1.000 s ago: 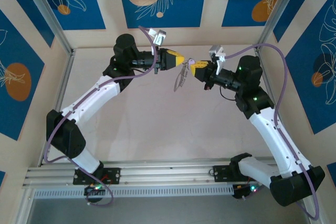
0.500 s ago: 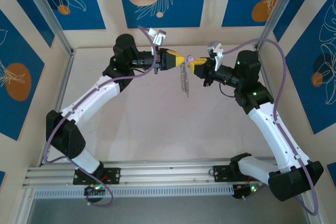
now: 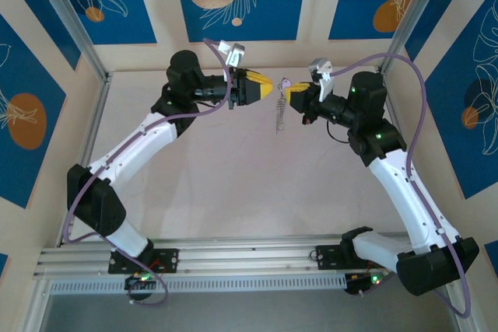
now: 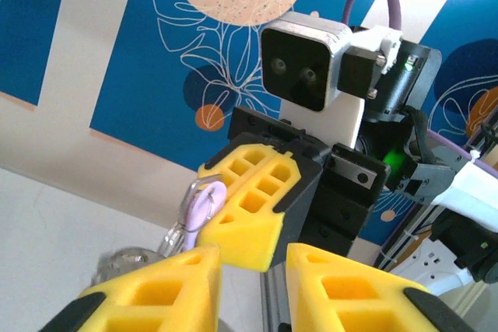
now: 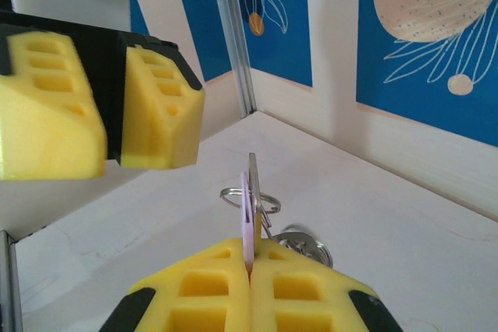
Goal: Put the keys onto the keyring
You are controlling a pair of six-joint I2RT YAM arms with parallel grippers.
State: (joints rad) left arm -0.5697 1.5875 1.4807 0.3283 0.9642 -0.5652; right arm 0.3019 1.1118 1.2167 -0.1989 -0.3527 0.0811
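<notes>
Pale tabletop, blue-patterned walls. Upper centre of the top view, right gripper (image 3: 289,92) pinches the key (image 3: 285,83) by its lilac head, keyring (image 3: 278,118) seemingly dangling beneath; left gripper (image 3: 267,89) slightly parted, just left.

The top camera looks down from high up behind the arms (image 3: 140,145). The left gripper (image 3: 268,89) and right gripper (image 3: 289,96) face each other in the upper middle. Each wrist camera sits close behind its own fingers (image 4: 191,277) and looks across at the other gripper, very near. All three views share that spot.
</notes>
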